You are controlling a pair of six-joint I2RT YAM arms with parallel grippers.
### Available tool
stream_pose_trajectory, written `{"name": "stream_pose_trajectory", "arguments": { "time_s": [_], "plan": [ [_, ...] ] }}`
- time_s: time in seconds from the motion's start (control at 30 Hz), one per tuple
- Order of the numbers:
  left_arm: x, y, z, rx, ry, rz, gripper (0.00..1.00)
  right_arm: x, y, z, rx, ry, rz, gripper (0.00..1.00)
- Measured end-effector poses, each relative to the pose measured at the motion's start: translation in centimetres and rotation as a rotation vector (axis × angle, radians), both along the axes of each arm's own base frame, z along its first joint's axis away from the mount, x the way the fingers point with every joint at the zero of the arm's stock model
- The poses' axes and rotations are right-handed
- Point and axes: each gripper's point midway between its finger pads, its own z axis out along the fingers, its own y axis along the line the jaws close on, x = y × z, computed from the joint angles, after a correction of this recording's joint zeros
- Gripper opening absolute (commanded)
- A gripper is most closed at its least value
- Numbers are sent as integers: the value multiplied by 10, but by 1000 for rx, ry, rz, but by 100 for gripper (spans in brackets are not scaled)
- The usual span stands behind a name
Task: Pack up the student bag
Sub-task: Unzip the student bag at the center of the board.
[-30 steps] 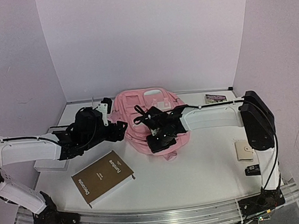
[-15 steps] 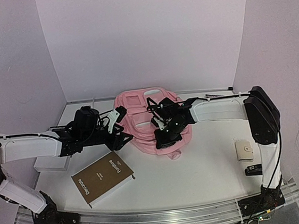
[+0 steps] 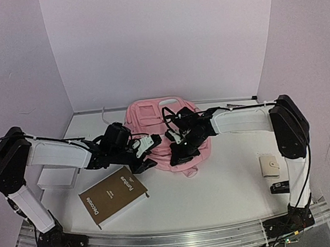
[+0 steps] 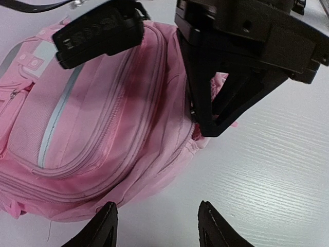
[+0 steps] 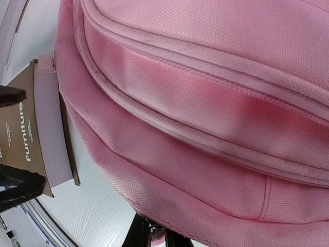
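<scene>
From above: white tabletop [image 3: 219, 188], lilac walls [image 3: 162, 41]; one pink bag [image 3: 152, 116] at centre back, one brown book [image 3: 113, 196] front left, one wallet [image 3: 269, 165] right. From left wrist: left jaws parted, empty, over tabletop just beside bag's edge; right jaws at bag's corner. From right wrist only: right jaws pinched on bag's edge; book's title, "Furniture".

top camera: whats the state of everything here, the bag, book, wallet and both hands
student bag, lying flat, the zips that show are closed
Furniture book, closed, lying flat, cover up
beige wallet, closed, lying flat
left hand, open, empty, just off the bag's edge
right hand, shut, pinching the bag's lower edge
</scene>
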Motion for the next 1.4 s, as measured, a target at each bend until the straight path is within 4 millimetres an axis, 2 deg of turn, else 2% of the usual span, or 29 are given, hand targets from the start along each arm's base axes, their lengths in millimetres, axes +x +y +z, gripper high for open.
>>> {"name": "stream_pose_trajectory", "arguments": {
  "time_s": [0.13, 0.2, 0.27, 0.33, 0.47, 0.53, 0.67, 0.9, 1.17, 1.4],
  "plan": [
    [0, -7, -13, 43, -26, -27, 52, -1, 0, 1, 10, 8, 6, 0],
    [2, -12, -20, 66, -36, -34, 48, -1, 0, 1, 13, 10, 9, 0],
    [6, -17, -25, 92, -47, -39, 32, -1, 0, 1, 16, 12, 10, 0],
    [12, -23, -27, 115, -74, -38, 20, -1, -1, 1, 15, 16, 8, 0],
    [19, -22, -27, 142, -110, -13, 5, 1, -5, -1, 17, 29, 0, 0],
    [22, -20, -27, 154, -122, 7, 1, 1, -7, 0, 24, 31, 0, 0],
    [23, -17, -25, 152, -137, 32, 0, 3, -11, 5, 44, 12, 3, 0],
    [23, -3, -6, 97, -156, 73, 0, 6, -21, 20, 84, -19, 9, 0],
    [28, 15, -12, 108, -141, 120, 0, 14, -52, 12, 59, 12, -13, 0],
    [27, 26, 4, 63, -164, 134, 3, 12, -55, 21, 97, 4, 32, 0]
  ]
}}
